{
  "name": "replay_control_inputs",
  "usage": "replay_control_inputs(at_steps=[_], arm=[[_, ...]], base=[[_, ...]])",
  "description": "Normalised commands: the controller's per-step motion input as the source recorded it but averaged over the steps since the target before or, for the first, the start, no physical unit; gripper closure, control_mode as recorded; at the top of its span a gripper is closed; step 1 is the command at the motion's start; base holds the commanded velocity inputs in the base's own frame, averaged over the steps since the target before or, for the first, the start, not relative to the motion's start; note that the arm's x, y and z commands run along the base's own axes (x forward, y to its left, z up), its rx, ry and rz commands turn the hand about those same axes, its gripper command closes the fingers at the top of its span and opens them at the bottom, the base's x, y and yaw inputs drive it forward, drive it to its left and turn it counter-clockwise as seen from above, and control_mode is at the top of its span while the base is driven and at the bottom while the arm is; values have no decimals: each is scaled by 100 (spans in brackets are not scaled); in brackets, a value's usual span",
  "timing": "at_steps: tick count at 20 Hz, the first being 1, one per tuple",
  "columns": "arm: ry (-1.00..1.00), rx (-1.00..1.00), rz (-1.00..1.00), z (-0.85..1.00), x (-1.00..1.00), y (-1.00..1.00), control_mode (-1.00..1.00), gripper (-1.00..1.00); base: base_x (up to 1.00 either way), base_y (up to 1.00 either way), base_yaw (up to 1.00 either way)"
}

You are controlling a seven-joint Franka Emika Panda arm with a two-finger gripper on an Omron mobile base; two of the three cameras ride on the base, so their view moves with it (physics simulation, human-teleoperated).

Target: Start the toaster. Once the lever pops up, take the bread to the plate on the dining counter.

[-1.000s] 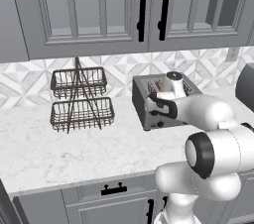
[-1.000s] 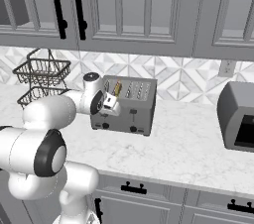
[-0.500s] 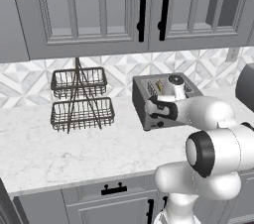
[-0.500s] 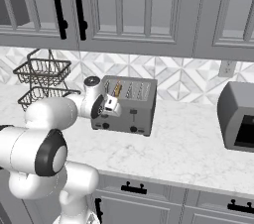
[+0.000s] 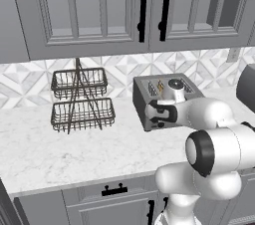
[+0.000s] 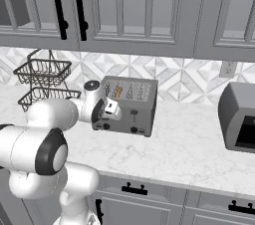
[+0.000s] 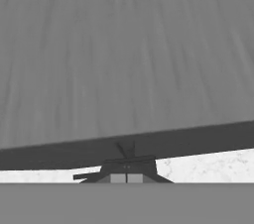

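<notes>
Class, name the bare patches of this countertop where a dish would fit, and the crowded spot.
Free: white marble counter between boxy grey metal toaster and grey microwave; also in front of black wire two-tier basket. Crowded: the toaster's front, where the shut tool sits.

A home kitchen: grey cabinets (image 5: 94,10), marble counter (image 5: 60,154), tiled backsplash (image 6: 184,77), toaster (image 6: 130,104), microwave (image 6: 239,117).

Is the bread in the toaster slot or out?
In: the bread sits down in a slot of the toaster, just its tan top edge showing.
</notes>
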Motion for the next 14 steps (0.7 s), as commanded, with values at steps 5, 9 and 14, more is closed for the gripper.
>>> replay_control_inputs(at_steps=[5,9,14], arm=[[0,0,0,-85,-21,4,-100,100],[0,0,0,-83,-36,6,-100,100],[0,2,0,-58,-53,0,-100,100]], base=[[0,0,0],[0,0,0],[0,0,0]])
